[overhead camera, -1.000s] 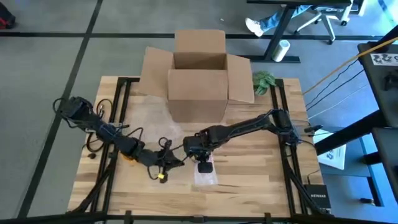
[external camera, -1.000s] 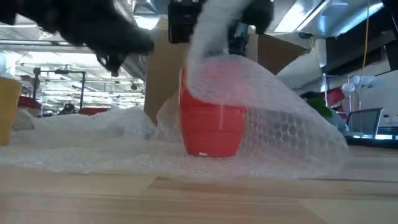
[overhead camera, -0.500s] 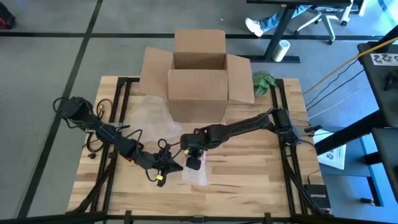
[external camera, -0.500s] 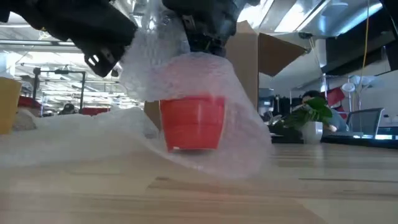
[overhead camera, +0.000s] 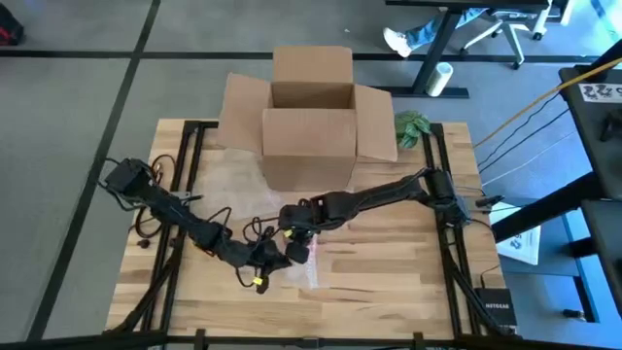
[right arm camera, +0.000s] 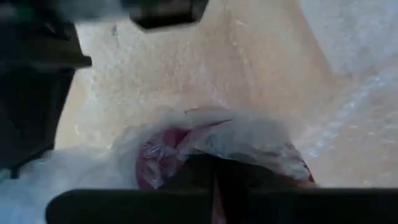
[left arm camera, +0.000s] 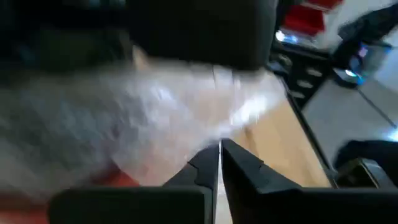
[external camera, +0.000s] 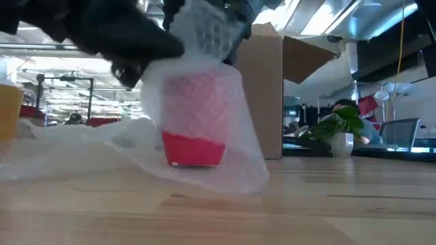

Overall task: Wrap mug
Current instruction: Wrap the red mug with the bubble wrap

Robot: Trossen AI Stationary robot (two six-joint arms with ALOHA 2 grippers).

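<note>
Red ceramic mug (external camera: 194,146) stood on the wooden table (overhead camera: 389,262), draped under clear bubble wrap (external camera: 204,88), at 6 o'clock from the open cardboard box (overhead camera: 309,131). The right gripper (overhead camera: 297,245) clenched the wrap above the mug. The left gripper (overhead camera: 275,257), at the mug's 9 o'clock, was pinched closed beside the wrap.

Grey floor (overhead camera: 78,107) surrounds the wooden table (overhead camera: 389,262). An open cardboard box (overhead camera: 311,117) stands at its far edge, a small green plant (overhead camera: 412,126) beside it. Desk legs and an office chair (overhead camera: 505,29) beyond. Ceiling strip lights (external camera: 327,20) are lit.
</note>
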